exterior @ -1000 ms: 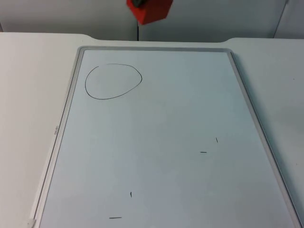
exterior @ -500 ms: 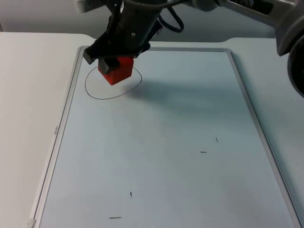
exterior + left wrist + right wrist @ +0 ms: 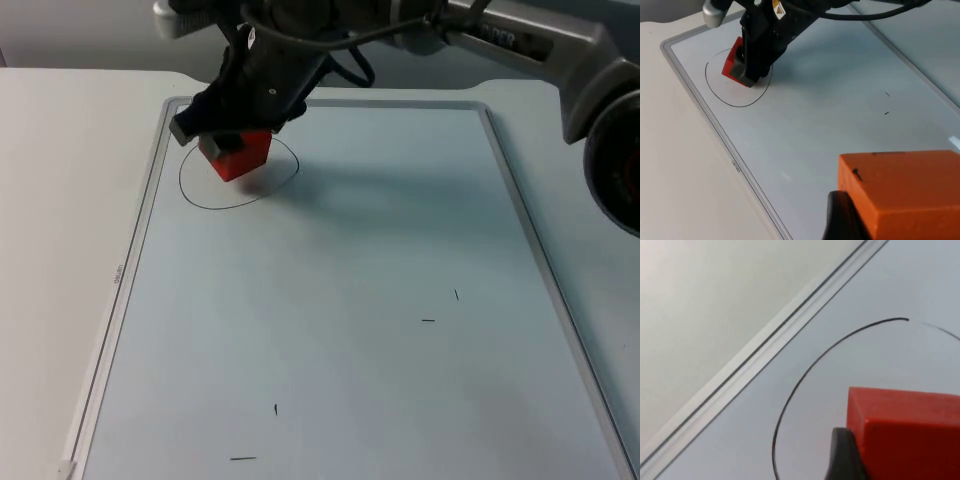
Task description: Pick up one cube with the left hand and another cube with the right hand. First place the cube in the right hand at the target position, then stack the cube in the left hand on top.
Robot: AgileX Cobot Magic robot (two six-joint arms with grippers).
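Right gripper (image 3: 232,150): fingers clamped on the red cube (image 3: 238,156), inside the drawn circle (image 3: 190,190).
Left gripper (image 3: 875,220): fingers closed on the orange cube (image 3: 905,192).
Around: whiteboard (image 3: 330,330) on the surface (image 3: 60,200).

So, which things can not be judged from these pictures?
- Whether the red cube already touches the whiteboard inside the drawn circle: the right gripper covers its top in the top view and its base is cut off in the right wrist view.
- The orange cube in the left gripper: cut off by the edge of the left wrist view.
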